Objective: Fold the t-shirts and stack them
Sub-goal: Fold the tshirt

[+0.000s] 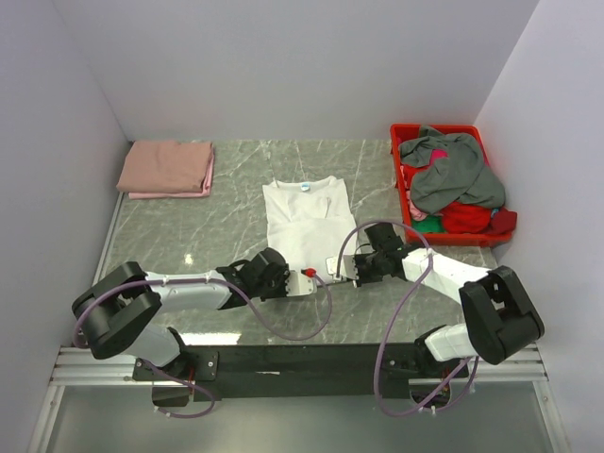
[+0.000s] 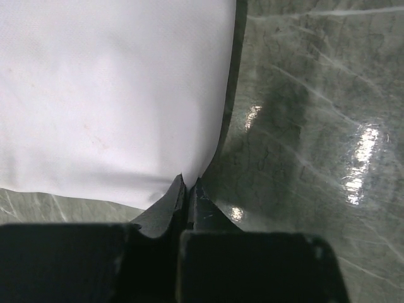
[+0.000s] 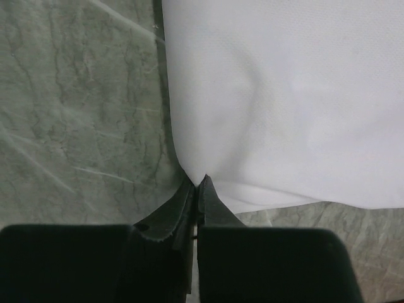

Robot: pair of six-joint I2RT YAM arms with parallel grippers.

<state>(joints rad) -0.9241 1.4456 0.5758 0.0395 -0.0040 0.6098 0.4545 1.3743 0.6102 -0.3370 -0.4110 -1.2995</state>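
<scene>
A white t-shirt (image 1: 307,219) lies flat in the middle of the table, sleeves tucked in and its blue neck label at the far end. My left gripper (image 1: 294,276) sits at its near hem on the left. In the left wrist view the jaws (image 2: 188,183) are pressed together on a corner of the white cloth (image 2: 113,95). My right gripper (image 1: 342,272) sits at the near hem on the right, shut on the other corner (image 3: 201,183) of the cloth (image 3: 284,101). A folded salmon-pink t-shirt (image 1: 167,168) lies at the back left.
A red plastic bin (image 1: 404,137) stands at the back right, holding a crumpled grey shirt (image 1: 453,172) and red cloth (image 1: 467,219). White walls close off the table on three sides. The arms' cables loop over the near table edge (image 1: 302,335).
</scene>
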